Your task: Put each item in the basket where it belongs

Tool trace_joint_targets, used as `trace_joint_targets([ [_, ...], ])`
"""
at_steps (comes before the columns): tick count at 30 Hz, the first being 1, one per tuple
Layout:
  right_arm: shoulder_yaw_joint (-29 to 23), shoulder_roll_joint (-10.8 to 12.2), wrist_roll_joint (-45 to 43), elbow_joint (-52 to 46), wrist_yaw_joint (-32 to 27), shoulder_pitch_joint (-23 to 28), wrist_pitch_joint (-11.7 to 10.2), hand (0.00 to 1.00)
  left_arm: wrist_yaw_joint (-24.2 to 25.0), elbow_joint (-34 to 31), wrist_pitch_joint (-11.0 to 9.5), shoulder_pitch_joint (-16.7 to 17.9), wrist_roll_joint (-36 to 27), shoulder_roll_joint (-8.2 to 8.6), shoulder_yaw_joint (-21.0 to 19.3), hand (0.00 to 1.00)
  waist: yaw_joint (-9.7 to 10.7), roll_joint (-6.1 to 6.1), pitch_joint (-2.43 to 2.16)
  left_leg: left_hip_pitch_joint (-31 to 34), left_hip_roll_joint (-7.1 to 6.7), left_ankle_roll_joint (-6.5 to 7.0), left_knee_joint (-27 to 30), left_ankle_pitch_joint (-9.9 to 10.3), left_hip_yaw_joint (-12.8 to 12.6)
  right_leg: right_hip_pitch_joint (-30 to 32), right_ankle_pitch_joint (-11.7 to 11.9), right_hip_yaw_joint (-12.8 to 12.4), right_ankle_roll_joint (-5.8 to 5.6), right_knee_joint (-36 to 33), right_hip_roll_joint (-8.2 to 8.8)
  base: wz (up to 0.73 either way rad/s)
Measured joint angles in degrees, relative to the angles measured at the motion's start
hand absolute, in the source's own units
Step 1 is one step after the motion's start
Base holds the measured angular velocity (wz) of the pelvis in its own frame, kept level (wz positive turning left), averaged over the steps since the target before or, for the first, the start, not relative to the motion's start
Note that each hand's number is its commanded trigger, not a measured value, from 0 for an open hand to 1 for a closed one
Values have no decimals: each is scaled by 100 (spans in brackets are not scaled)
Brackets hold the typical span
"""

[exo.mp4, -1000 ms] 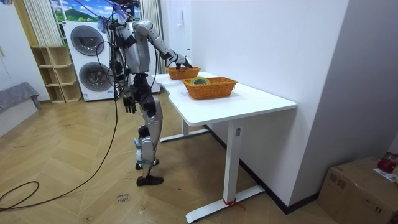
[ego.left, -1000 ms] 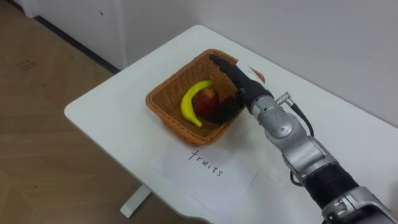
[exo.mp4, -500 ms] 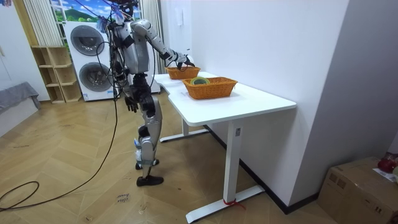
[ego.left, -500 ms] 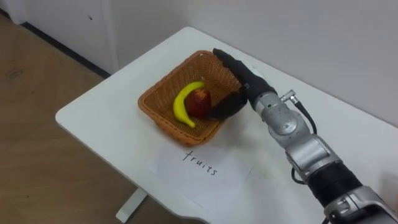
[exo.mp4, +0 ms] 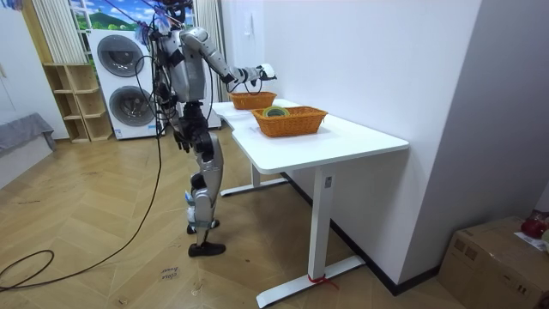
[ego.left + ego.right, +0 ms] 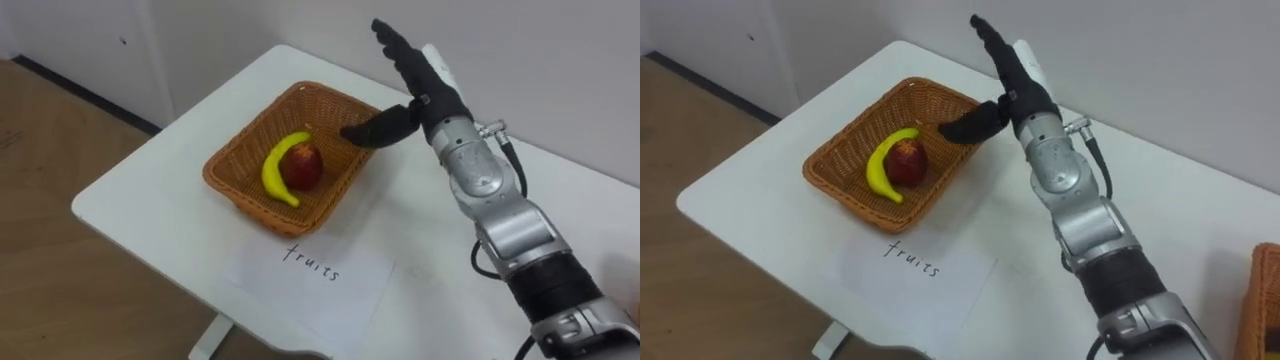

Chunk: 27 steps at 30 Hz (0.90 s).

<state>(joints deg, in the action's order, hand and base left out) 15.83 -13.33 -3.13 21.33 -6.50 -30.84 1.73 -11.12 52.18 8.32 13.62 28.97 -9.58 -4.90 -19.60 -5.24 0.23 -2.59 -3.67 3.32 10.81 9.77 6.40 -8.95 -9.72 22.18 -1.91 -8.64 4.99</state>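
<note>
Centrally, rectangular woven wicker basket (image 6: 240,200) on smooth white table (image 6: 140,190), near its rounded corner. Inside: curved yellow banana (image 6: 272,172) touching round red apple (image 6: 304,167). Above far right rim, right hand (image 6: 420,88), fingers straight, thumb angled down, gripping nothing. Flat handwritten paper sheet (image 6: 315,280) just before basket. Left hand (image 5: 181,137) low by hip, too small to read. Second basket (image 6: 1268,300) cut off at right edge; bare tabletop between both baskets.

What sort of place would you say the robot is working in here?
Probably a home-style room, perhaps a mock-up laundry corner: stacked washing machines and a wooden shelf unit stand at the back, with a herringbone wood floor and a white table.
</note>
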Motion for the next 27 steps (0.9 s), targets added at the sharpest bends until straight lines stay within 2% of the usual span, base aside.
trace_joint_targets([
  [6, -197, -77, 299, -92, -101, 1, -48, 0, 4, -1, -3, 21, 6, 2, -18, 0, 108, 5, 3, -22, 6, 0, -4, 0, -57, 3, 0, -13, 0, -1, 4, -4],
  [8, -199, -150, 351, -215, -98, 2, -48, 0, 8, 1, -14, 40, 17, 2, -69, 0, 224, 5, 3, -14, 2, 0, 2, 0, -40, 3, 0, -12, 0, -1, 4, 0],
  [11, -207, -289, 361, -311, -94, 3, -54, 0, 8, 1, -17, 61, 47, -7, -76, 0, 286, 21, 13, -14, 1, 0, 5, 0, -43, 0, 0, -19, 0, -2, 4, 0],
  [17, -680, -453, 312, -650, -99, 62, -105, 0, 31, 2, -119, 187, 191, 79, -211, 0, 393, 66, -10, -3, 10, 2, 20, 1, -169, 81, 2, -164, 0, -14, 0, -10],
  [19, -953, -513, 309, -864, -179, 129, -107, 0, 25, 4, -133, 244, 213, 110, -290, 0, 550, 117, -35, -25, 6, 5, 19, -1, -182, 69, 4, -175, -3, -16, 7, 0],
  [22, -1169, -549, 346, -1075, -435, 198, -175, 0, -117, 69, -138, 326, 195, 113, -344, 0, 712, 167, -22, -106, 26, 5, -11, -1, -198, 23, 4, -212, -3, -14, -4, -7],
  [27, -1332, -670, 515, -1099, -586, 289, -288, 0, -235, 83, -289, 372, 182, 124, -344, 0, 920, 182, -27, -193, 92, 1, -102, 1, -447, 48, 12, -365, 10, -58, -19, -22],
])
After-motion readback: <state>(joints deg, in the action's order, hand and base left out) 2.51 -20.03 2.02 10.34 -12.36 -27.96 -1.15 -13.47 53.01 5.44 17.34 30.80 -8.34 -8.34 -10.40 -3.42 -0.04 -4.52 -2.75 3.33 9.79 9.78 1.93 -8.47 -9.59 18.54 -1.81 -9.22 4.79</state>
